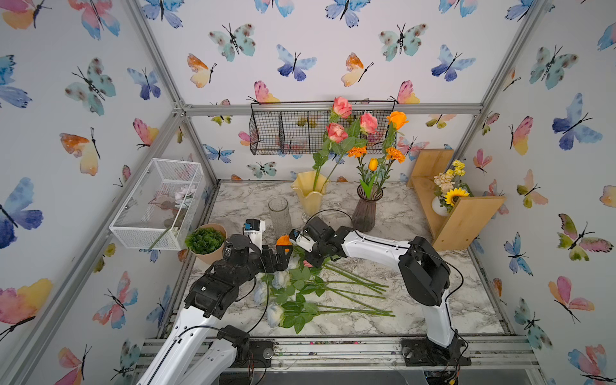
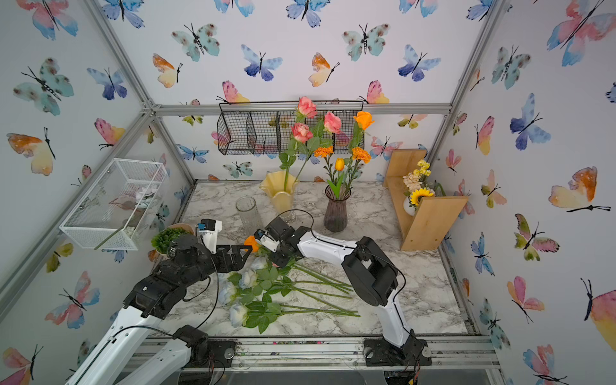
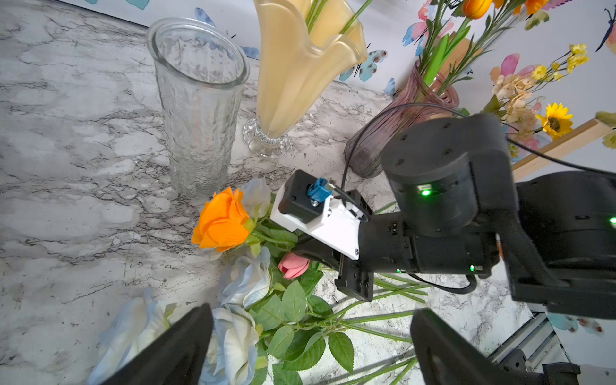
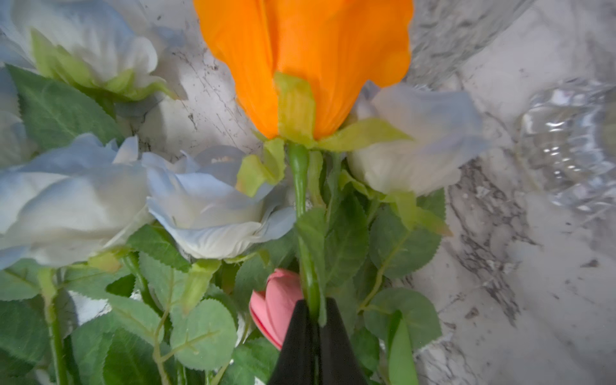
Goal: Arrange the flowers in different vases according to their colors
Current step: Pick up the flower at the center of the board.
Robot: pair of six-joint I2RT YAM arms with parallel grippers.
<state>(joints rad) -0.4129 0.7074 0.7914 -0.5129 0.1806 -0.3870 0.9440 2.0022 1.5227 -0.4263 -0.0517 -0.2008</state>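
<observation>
Stem of orange rose (image 4: pixel 306 60) tight in right tool (image 4: pixel 313 305) (left tool (image 3: pixel 311 313) agape)

Right arm (image 1: pixel 376 248) reaches low, right fingers (image 4: pixel 300 336) pinched together; left arm (image 1: pixel 213 283) beside it, left fingers (image 3: pixel 180 346) spread wide.

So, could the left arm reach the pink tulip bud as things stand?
Probably not cleanly: the right gripper, shut on the orange rose stem, crowds the pink tulip bud; the open left gripper is near.
</observation>
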